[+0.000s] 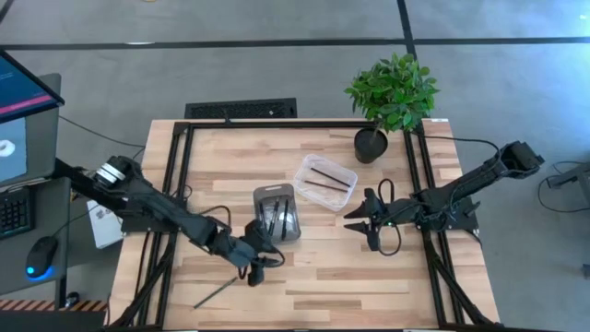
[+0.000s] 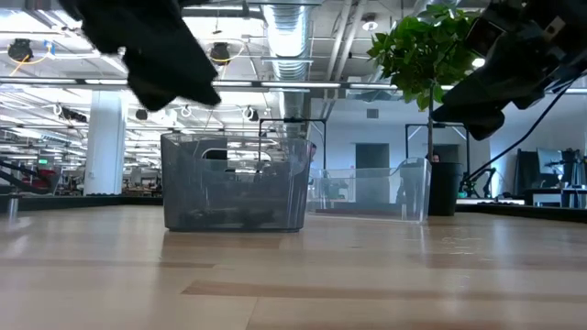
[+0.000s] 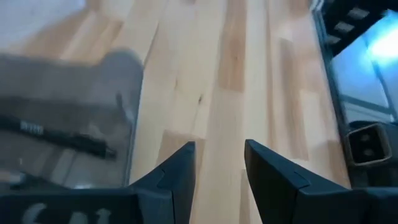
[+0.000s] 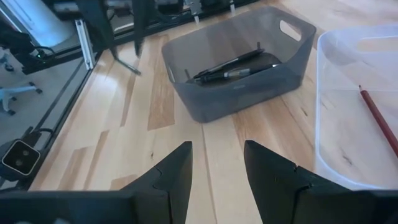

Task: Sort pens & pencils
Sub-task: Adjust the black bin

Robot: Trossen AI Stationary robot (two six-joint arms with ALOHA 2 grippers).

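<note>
We see the left gripper point(image 1: 257, 273) high over the bare wooden table point(image 1: 350, 277), just in front of the grey translucent plastic bin point(image 1: 277, 213); its two dark fingers point(image 3: 180, 171) are spread apart with only wood between them, pinching nothing. In its wrist view the bin's wall lies beside the fingers, with a black pen point(image 3: 56, 137) inside. A thin dark stick, which we take for a pencil point(image 1: 219, 293), lies loose on the table near this gripper, toward the front edge.

The right gripper point(image 1: 361, 224) hovers between the two containers' right side and the table frame, its fingers point(image 4: 177, 171) likewise parted and empty. Ahead of it we see the grey bin holding several black pens point(image 4: 231, 67), and beside that the clear plastic tray point(image 1: 324, 182), where thin pencils point(image 1: 324, 177) lie; one reddish pencil point(image 4: 378, 121) shows in the wrist view.

A potted green plant point(image 1: 392, 97) stands at the table's far right corner, behind the tray. A keyboard point(image 1: 241, 110) sits beyond the far edge, and a monitor point(image 1: 20, 115) and a mouse point(image 1: 39, 255) to the left.
</note>
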